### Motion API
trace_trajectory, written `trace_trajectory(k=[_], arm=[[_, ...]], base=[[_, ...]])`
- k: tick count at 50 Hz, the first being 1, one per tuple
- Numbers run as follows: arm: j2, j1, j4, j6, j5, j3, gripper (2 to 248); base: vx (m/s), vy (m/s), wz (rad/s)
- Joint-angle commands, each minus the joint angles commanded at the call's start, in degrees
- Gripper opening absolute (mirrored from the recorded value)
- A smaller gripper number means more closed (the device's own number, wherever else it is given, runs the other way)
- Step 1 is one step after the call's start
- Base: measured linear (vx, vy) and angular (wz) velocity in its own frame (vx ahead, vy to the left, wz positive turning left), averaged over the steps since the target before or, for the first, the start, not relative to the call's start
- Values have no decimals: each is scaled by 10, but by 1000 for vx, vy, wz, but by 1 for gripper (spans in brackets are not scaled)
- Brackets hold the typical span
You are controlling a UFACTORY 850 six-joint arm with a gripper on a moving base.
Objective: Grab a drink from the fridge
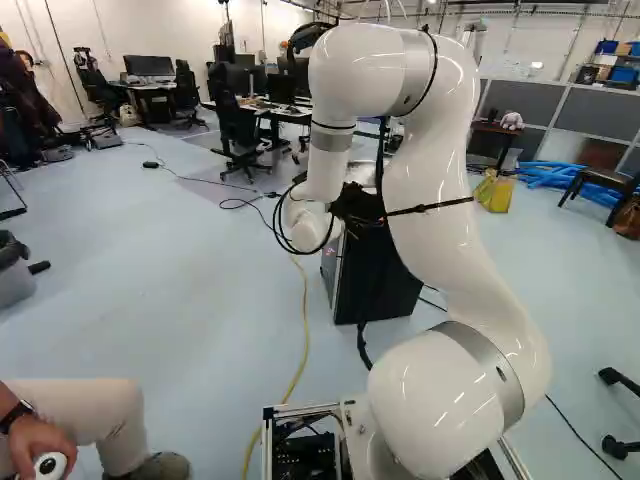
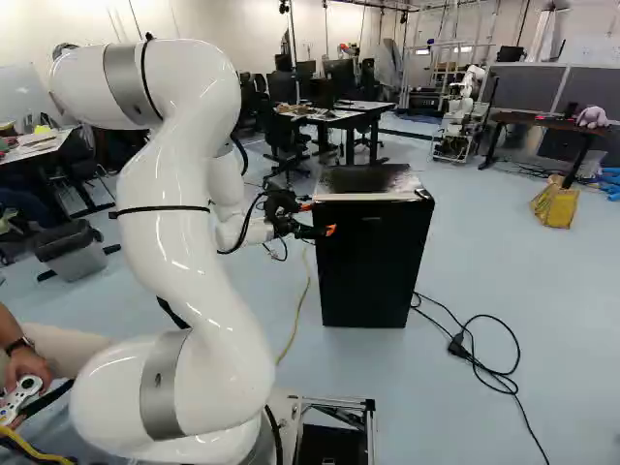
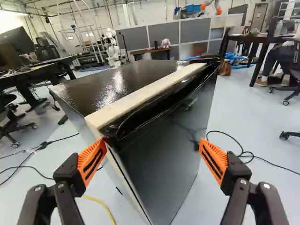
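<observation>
Your white arm [image 2: 189, 223] reaches toward the black fridge [image 2: 373, 262] on the lab floor, its gripper [image 3: 152, 143] level with the upper front, just below the pale front strip [image 3: 140, 101] of the top. The jaws stand wide apart, pinching nothing; one orange pad [image 3: 92, 161] sits by the door's side seam [image 3: 129, 185], the other out beyond the dark front. You probably want that spread so one finger can hook the door edge and draw it open; whether the pad touches, you cannot tell. The door appears closed, and your drink, nowhere in sight, is presumably behind it. A slip off that narrow edge seems the likeliest trouble.
</observation>
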Motion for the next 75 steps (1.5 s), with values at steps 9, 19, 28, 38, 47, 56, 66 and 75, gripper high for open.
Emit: trace_trajectory(k=[9, 19, 28, 38, 47, 56, 66, 75], arm=[[3, 2, 8, 0, 0, 4, 247], [13, 14, 17, 0, 0, 21, 247], [18, 24, 25, 0, 0, 30, 247], [21, 37, 30, 0, 0, 35, 247], [21, 49, 30, 0, 0, 35, 247], [18, 58, 30, 0, 0, 30, 247], [9, 61, 30, 0, 0, 15, 247], [3, 59, 30, 0, 0, 5, 247]], base=[[0, 0, 0], [0, 0, 0], [0, 0, 0], [0, 0, 0], [0, 0, 0], [0, 0, 0], [0, 0, 0], [0, 0, 0]])
